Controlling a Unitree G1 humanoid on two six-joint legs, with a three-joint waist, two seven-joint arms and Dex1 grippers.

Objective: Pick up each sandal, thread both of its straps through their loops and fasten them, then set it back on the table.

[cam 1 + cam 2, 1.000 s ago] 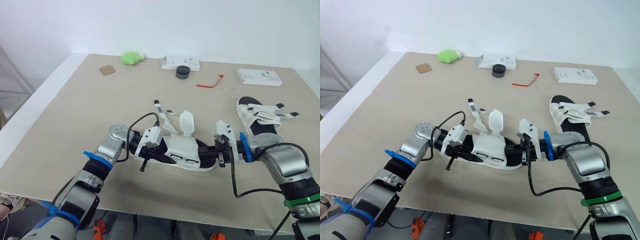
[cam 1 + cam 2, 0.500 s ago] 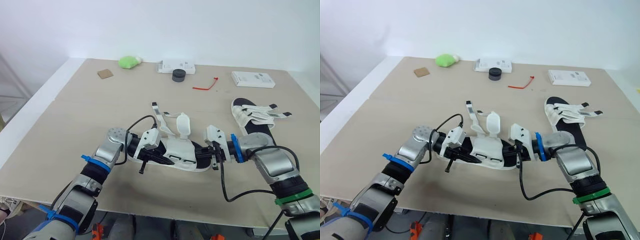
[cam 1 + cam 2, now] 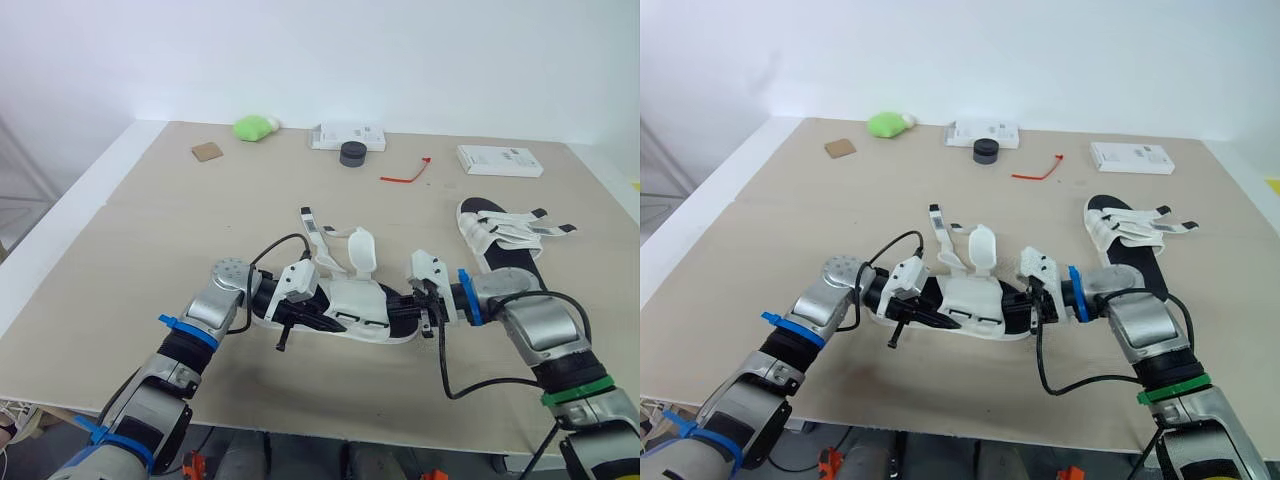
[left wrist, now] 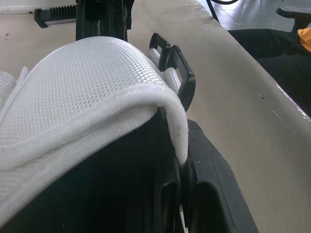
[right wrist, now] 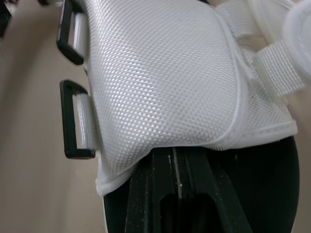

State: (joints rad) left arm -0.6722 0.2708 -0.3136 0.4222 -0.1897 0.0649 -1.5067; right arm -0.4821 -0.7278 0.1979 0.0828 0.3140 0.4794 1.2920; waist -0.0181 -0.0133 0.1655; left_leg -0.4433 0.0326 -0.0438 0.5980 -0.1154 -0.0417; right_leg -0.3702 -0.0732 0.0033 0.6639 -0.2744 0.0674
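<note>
A white mesh sandal with a black sole (image 3: pixel 356 302) rests on the table (image 3: pixel 150 230) between my two grippers. My left gripper (image 3: pixel 292 308) is shut on the edge of the white mesh at one end. At the other end my right gripper (image 3: pixel 421 303) is shut over the insole, at the edge of the mesh. Its two straps (image 3: pixel 318 226) stand up loose, unthreaded. The black loops (image 5: pixel 73 119) sit empty along the sandal's side, as the loops (image 4: pixel 176 73) in the left wrist view also show. A second sandal (image 3: pixel 500 236) lies flat at the right with its straps spread.
Along the far edge lie a green lump (image 3: pixel 253 127), a brown card (image 3: pixel 207 151), a white box (image 3: pixel 345 134) with a black puck (image 3: pixel 353 152) in front, a red zip tie (image 3: pixel 405 173) and another white box (image 3: pixel 500 160). The table's front edge runs close below my arms.
The camera has shifted a little. My right gripper has edged slightly toward the left one; both are still at the sandal, and its straps hang as before.
</note>
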